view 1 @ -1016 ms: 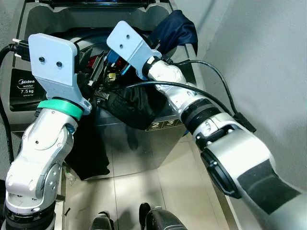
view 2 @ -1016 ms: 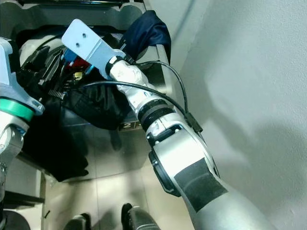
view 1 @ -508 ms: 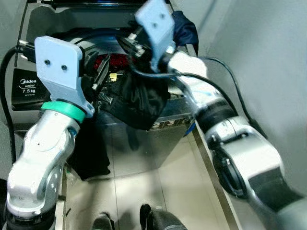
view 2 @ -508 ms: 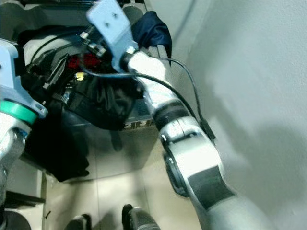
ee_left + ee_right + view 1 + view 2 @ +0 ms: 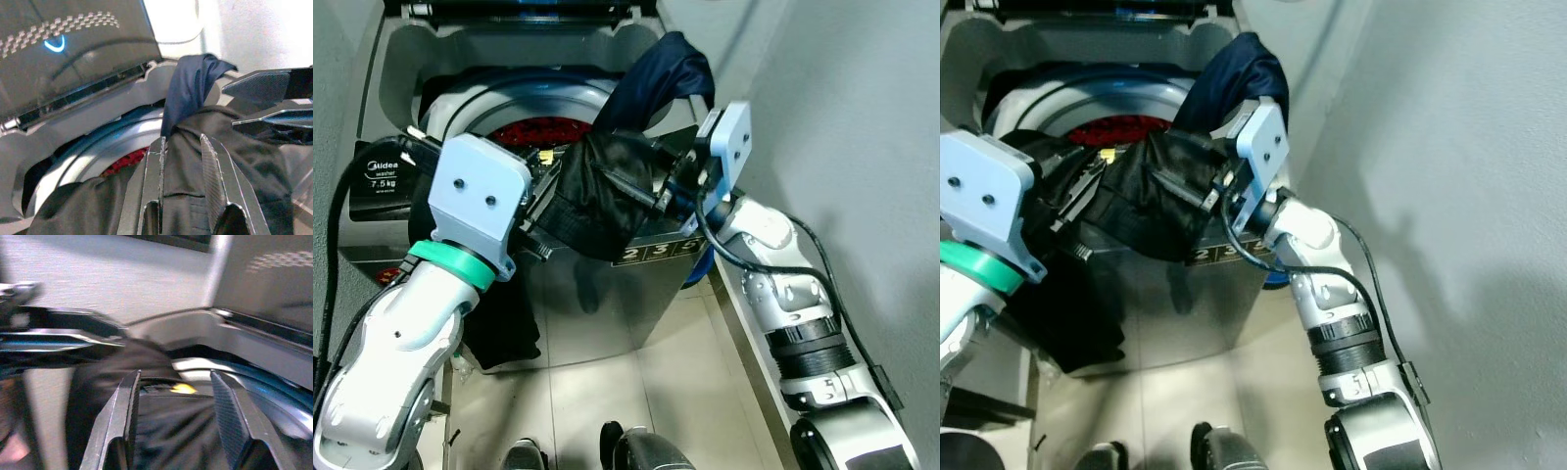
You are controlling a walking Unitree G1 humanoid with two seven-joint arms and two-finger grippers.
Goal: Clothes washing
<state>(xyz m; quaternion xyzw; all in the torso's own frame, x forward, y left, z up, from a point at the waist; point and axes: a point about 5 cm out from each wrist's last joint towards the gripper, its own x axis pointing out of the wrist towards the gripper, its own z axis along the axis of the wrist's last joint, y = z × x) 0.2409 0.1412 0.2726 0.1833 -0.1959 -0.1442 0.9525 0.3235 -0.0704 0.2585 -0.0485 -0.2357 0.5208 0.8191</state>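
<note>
A grey top-loading washer [image 5: 372, 176] stands with its lid up, and the bottom of the drum is red. A black garment [image 5: 607, 196] hangs bunched over the front rim. My left gripper [image 5: 543, 208] is open at its left part; in the left wrist view the cloth sits between the fingers [image 5: 161, 171]. My right gripper [image 5: 654, 188] is open at the garment's right edge, its fingers [image 5: 129, 401] spread just over the black cloth. A navy garment [image 5: 656, 73] drapes over the washer's right rear corner.
A grey wall [image 5: 842, 117] runs close along the right of the washer. More dark cloth [image 5: 504, 323] hangs at the machine's lower left front. Tiled floor [image 5: 607, 372] lies below, with my feet [image 5: 626, 450] at the bottom edge.
My right arm has swung from above the drum out to the right, to the washer's front right corner. The left gripper is open over the black garment.
</note>
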